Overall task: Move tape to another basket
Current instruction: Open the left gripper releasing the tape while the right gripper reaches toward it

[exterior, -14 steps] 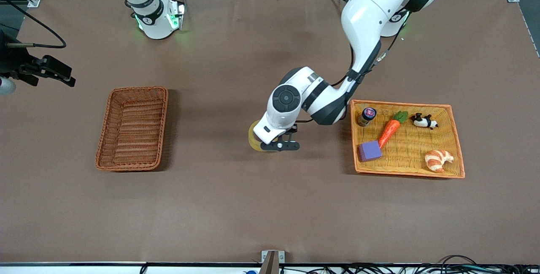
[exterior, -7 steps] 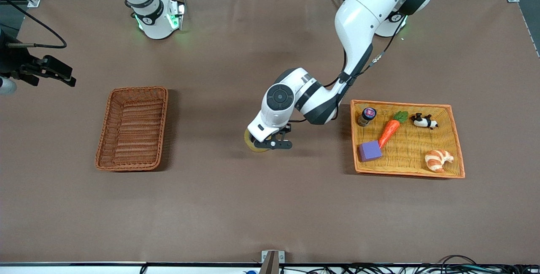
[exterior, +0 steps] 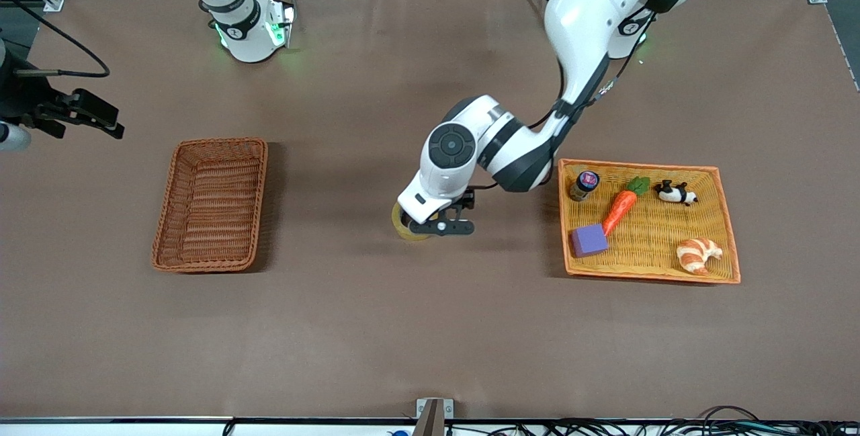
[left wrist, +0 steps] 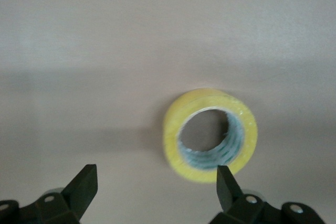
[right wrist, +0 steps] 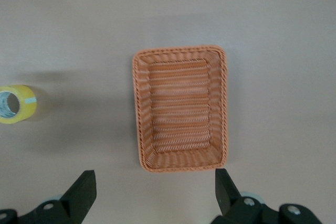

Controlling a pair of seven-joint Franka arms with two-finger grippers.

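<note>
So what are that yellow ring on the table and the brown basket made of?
The tape looks like glossy, translucent yellowish plastic film wound in layers; its hole shows ridged windings. The basket looks like matte reddish-brown woven wicker, though it could be plastic imitation: ribbed rows cover its floor and a braided rim runs around it.

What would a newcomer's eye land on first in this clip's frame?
The left gripper, jaws open, low over the yellowish tape roll lying alone on mid-table, between the two baskets. Next, the bright orange-yellow tray at the left arm's end, holding a toy carrot, croissant and purple block. The reddish-brown wicker basket sits empty under the open right gripper.
</note>
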